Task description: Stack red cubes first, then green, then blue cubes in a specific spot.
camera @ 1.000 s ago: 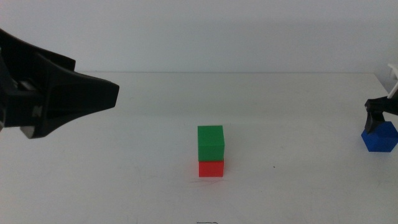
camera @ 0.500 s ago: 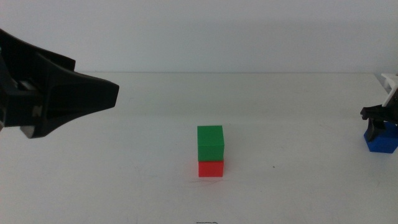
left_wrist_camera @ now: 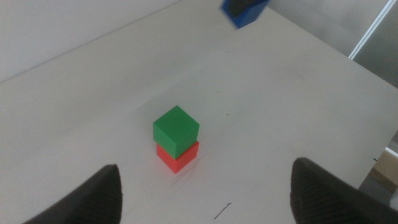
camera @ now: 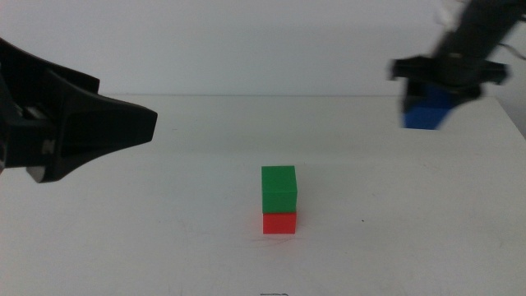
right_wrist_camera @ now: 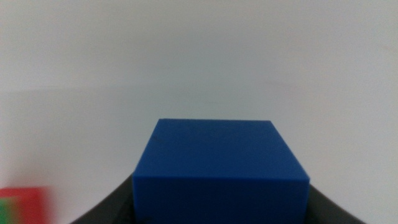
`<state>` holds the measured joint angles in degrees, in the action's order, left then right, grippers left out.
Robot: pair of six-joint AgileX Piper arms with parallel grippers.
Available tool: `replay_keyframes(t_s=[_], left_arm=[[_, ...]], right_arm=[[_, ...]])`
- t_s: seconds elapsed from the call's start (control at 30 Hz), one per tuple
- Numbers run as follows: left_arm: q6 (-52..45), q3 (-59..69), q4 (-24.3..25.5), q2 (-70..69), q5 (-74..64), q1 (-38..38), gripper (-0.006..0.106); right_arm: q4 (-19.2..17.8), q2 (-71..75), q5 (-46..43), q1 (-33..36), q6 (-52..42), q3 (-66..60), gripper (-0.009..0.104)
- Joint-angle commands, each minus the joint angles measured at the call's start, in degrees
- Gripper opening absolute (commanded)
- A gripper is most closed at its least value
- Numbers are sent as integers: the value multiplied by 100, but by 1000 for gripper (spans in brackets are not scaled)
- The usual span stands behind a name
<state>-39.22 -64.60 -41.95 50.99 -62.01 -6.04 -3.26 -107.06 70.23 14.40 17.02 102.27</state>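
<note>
Carrying the blue cube [camera: 426,113] clamped in my right gripper [camera: 445,82], above the table [camera: 164,247]. Green cube [camera: 279,189] is sitting on red cube [camera: 279,223]; only blue remains. Left gripper [left_wrist_camera: 205,186] is waiting, jaws apart.

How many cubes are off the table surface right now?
2: the green cube sits atop the red cube; the blue cube is held aloft in the right pincer.
</note>
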Motion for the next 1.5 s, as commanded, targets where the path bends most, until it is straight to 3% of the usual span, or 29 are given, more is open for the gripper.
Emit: replay_keyframes(t_s=[0.0, 0.2, 0.43, 1.0, 1.47], left_arm=[[-12, -148, -312, -42, 264, -4, 91], [-12, -148, -312, -6, 265, -4, 91], [-12, -148, -312, -6, 265, -4, 91], [-12, -148, -312, -6, 265, -4, 91], [-12, -148, -312, -6, 265, -4, 91]], right_arm=[[-132, 270, 438, 564, 538, 317, -1], [-142, 15, 433, 1796, 1280, 341, -1], [-42, -76, 406, 2290, 2031, 346, -1], [568, -490, 429, 2316, 1987, 817, -1], [660, -598, 404, 2361, 1899, 822, -1]])
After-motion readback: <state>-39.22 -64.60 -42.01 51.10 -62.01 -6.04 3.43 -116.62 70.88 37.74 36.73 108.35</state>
